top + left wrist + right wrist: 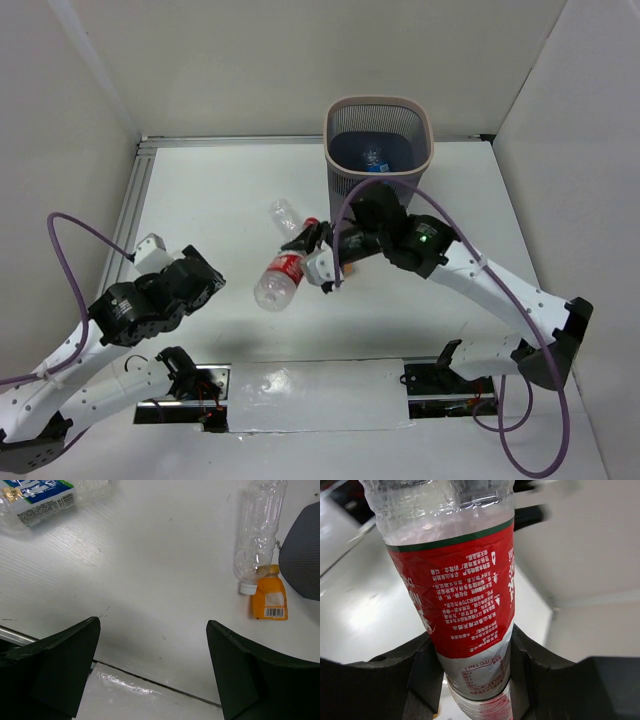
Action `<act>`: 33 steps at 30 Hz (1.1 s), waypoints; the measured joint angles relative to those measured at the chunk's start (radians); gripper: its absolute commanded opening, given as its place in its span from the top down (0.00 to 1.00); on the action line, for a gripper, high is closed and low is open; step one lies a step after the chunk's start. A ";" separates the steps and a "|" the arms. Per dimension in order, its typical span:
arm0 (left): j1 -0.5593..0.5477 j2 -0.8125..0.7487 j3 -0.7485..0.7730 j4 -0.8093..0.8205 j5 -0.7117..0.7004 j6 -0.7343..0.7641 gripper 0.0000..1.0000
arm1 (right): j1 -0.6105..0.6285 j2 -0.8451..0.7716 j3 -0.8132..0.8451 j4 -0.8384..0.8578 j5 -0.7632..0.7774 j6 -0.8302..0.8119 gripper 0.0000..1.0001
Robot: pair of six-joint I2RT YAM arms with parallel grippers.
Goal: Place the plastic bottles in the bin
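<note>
Red-labelled clear plastic bottle (pixel 465 590): right gripper (pixel 475 670) is clamping it; left gripper (pixel 152 665) is hanging spread, empty. Should be clearing rim of dark mesh bin (pixel 380 100) before release.

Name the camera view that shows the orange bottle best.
Left wrist. The orange bottle lies in full view there, barcode up, beside the clear unlabelled bottle at its cap end, near the bin. In the top external view the right arm covers that spot. The right wrist view shows only a sliver of it.
</note>
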 measured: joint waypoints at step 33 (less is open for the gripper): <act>0.700 0.447 0.060 0.232 0.142 0.159 0.00 | -0.848 0.289 0.476 0.196 -0.047 0.924 0.12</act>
